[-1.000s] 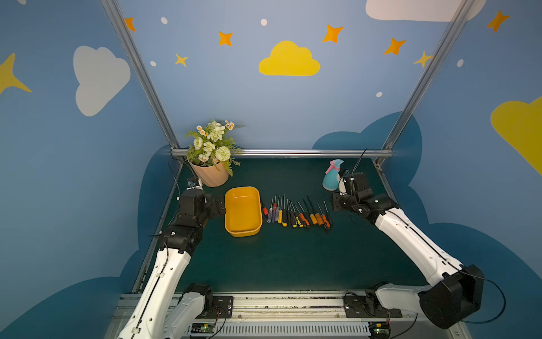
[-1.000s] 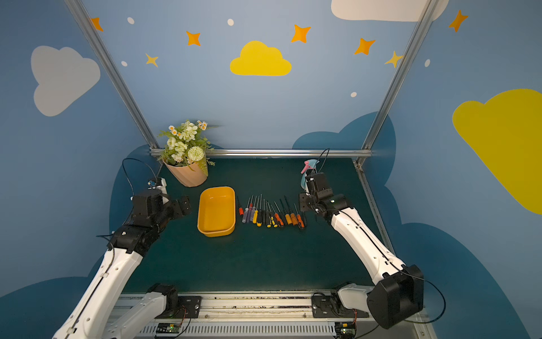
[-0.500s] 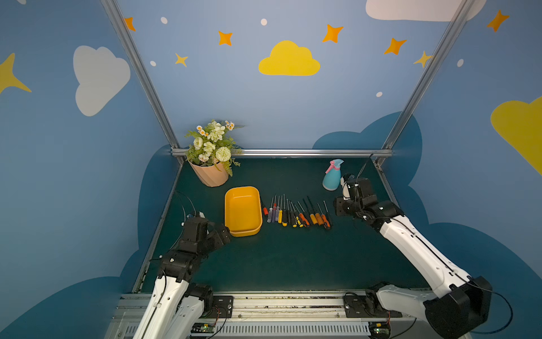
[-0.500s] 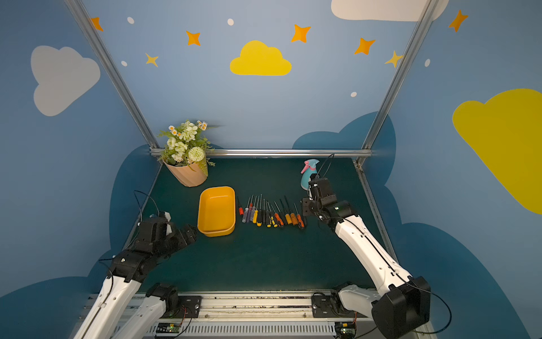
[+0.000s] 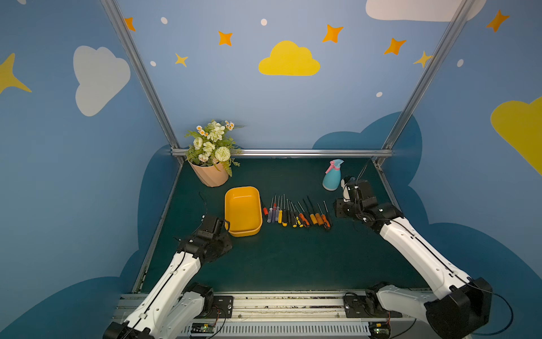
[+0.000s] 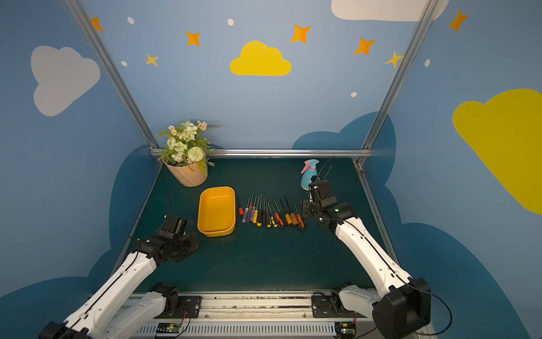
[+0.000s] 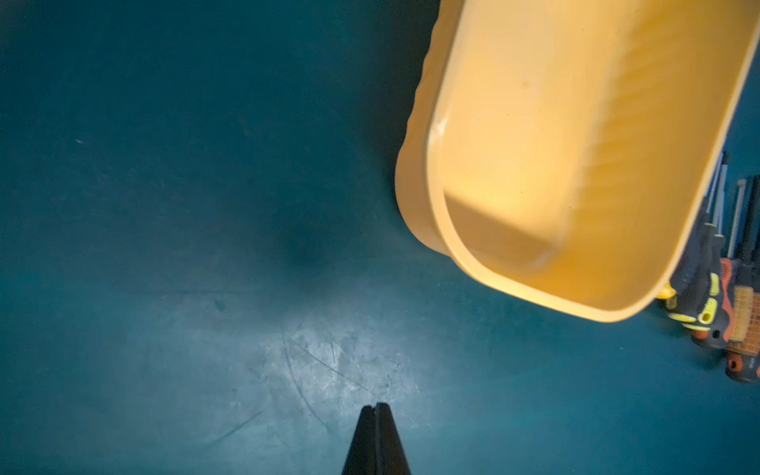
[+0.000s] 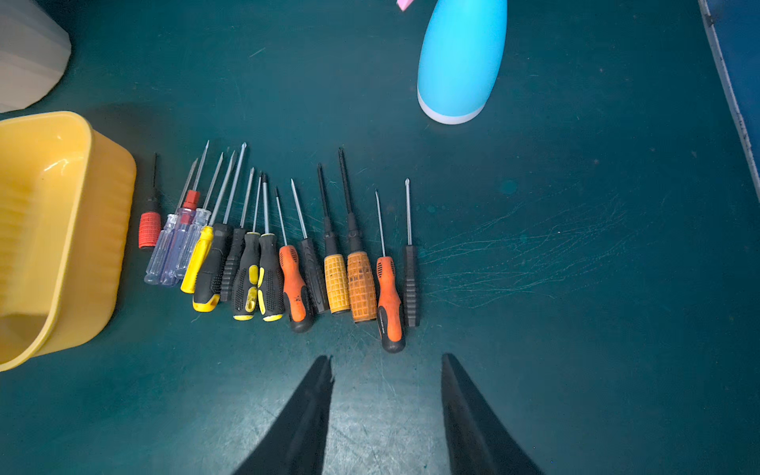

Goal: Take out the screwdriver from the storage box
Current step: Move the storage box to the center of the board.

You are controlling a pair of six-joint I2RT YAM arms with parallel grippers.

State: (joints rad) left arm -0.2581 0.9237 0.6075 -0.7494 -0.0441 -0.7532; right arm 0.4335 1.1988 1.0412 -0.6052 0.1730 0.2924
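Yellow storage box (image 5: 242, 211) upright on the green mat (image 5: 293, 264), row of screwdrivers (image 8: 271, 271) lying on the mat just beside it, left gripper (image 7: 375, 411) near the box, jaws pressed together holding nothing, right gripper (image 8: 387, 358) jaws apart by the row's end

Nothing readable from my end; no labels or numbers. The marking on the orange screwdriver (image 8: 388, 304) is too blurry for me.
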